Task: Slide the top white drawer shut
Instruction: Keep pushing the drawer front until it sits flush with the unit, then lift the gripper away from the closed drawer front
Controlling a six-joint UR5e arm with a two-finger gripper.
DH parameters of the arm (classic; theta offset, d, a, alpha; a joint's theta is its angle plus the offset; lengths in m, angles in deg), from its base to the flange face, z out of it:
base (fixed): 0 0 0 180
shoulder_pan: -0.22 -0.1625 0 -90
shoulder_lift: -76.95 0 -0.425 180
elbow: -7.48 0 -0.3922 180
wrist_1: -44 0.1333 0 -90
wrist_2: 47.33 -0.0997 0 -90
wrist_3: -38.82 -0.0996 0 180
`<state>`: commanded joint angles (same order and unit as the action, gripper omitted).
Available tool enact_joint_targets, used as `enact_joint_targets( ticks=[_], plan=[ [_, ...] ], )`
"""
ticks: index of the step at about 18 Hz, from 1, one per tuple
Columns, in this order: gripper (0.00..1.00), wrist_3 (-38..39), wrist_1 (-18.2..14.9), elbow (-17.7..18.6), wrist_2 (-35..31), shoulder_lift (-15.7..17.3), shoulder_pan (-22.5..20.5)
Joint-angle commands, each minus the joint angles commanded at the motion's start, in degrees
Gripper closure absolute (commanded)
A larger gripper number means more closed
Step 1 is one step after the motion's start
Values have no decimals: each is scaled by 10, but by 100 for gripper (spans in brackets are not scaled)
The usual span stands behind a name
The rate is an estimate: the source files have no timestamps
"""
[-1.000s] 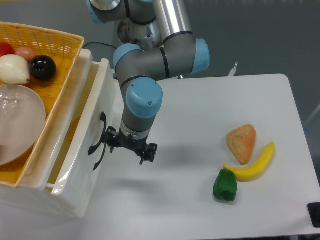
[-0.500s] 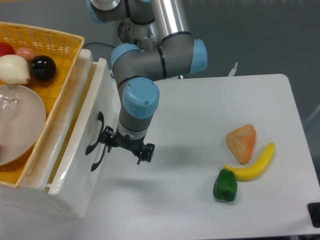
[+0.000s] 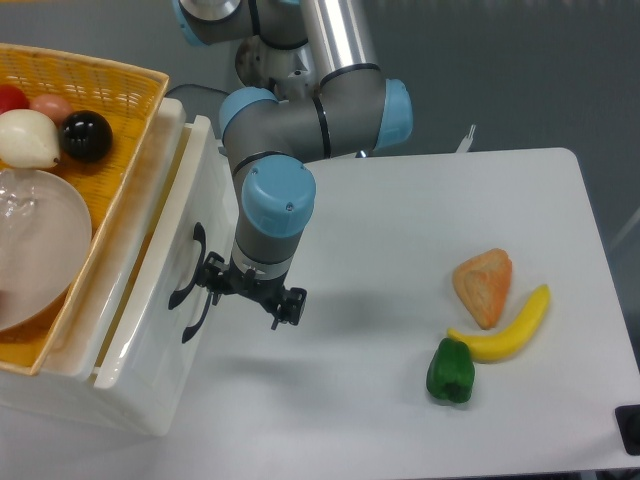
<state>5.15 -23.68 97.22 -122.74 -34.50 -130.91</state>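
- White table [image 3: 400,230] fills the right and middle of the view, with a dark grey floor behind it.
- At the left stands a white cabinet [image 3: 90,400]; the top white drawer [image 3: 150,300] is almost closed, its front panel only a narrow gap out from the cabinet, its curved black handle [image 3: 188,268] facing the arm.
- A second black handle [image 3: 197,318] shows just below the first.
- The pincer [image 3: 248,296] hangs from the blue-capped wrist right beside the drawer front, its left fingertip at or touching the panel near the handles; its fingers are spread and grasp nothing.
- On top of the cabinet sits a yellow woven basket [image 3: 110,80] holding a clear bowl [image 3: 30,250], a black ball [image 3: 85,135], a pale onion-like piece [image 3: 28,138] and a red item [image 3: 10,97] at the edge.
- Well apart, on the right of the table, lie an orange bread-like piece [image 3: 483,285], a banana [image 3: 505,330] touching it, and a green pepper [image 3: 451,371] just beside the banana.
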Motion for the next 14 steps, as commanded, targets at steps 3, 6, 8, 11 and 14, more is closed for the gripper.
enact_joint_targets(
  ticks=[3,6,8,11,14],
  plan=[
    [0,0,0,0,0,0,1],
    [0,-2,1,-1,0,0,4],
    [0,-2,1,0,0,0,5],
    [0,0,0,0,0,0,6],
    [0,-2,1,0,0,1,9]
  ],
)
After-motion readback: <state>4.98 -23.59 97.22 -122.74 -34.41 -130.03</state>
